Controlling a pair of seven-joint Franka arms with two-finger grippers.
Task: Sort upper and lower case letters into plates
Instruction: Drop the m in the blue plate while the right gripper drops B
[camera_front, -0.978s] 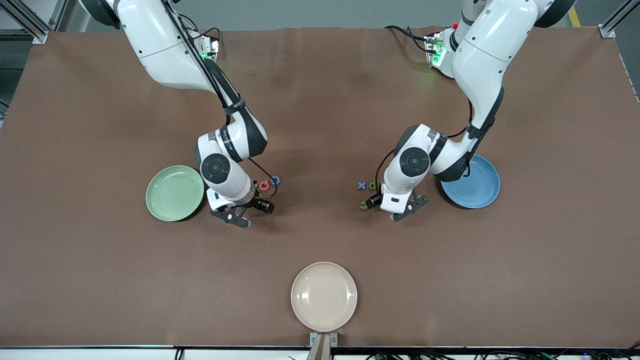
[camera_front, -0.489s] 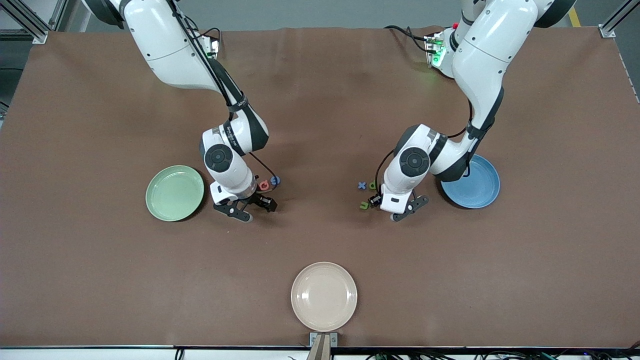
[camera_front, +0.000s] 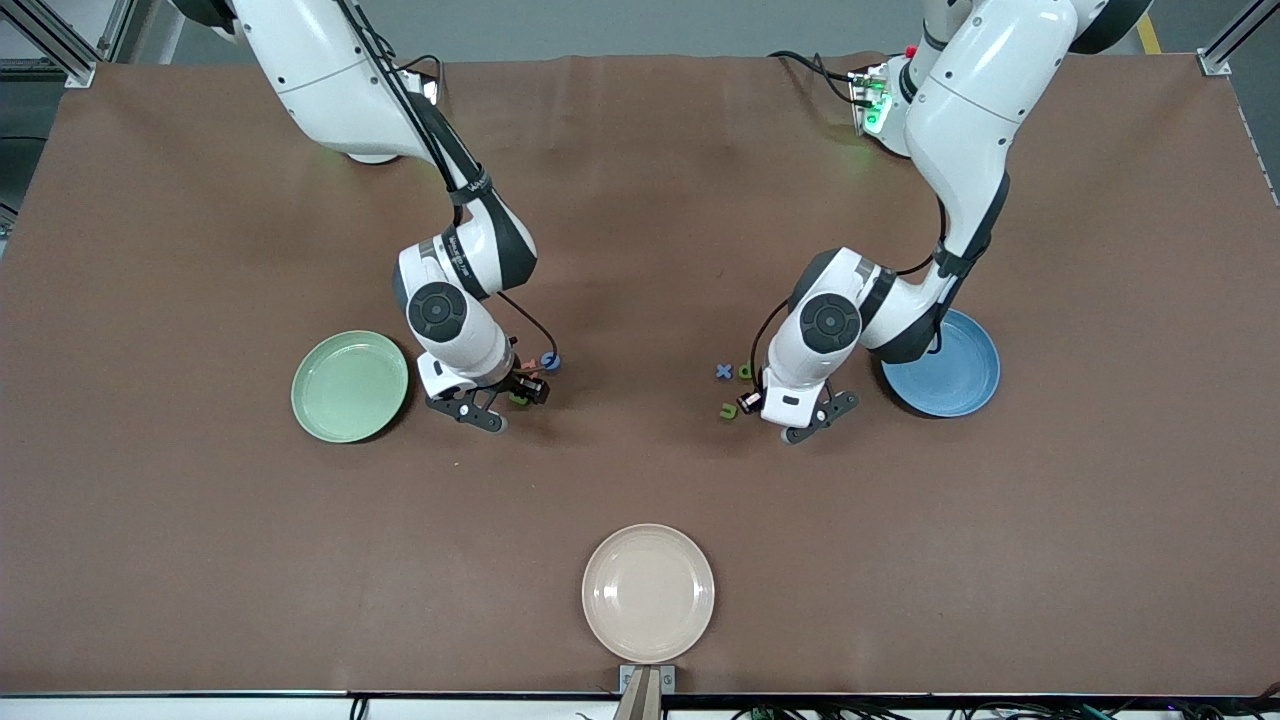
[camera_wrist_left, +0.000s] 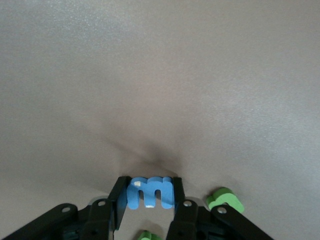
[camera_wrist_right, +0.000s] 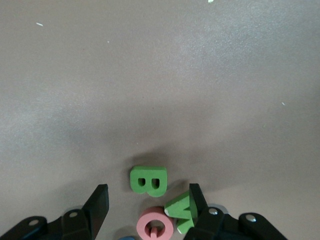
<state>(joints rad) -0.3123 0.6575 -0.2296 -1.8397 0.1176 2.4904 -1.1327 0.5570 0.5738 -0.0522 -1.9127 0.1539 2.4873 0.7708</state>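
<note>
While the left end effector pinches a blue m between its fingers, low over the desk beside the blue plate, the right end effector hangs with its fingers spread over a small heap of letters next to the green plate. Between those spread fingers, the right wrist view shows a green B, a green A and a pink Q lying close together, the A touching the Q. A blue letter lies just beside that heap, toward the left arm's end. Near the left end effector, on the desk, lie a blue x, a green letter just beside it, and a green u nearer the front camera. Both plates hold no letters. A beige plate sits at the desk's edge nearest the front camera, well apart from the other two.
</note>
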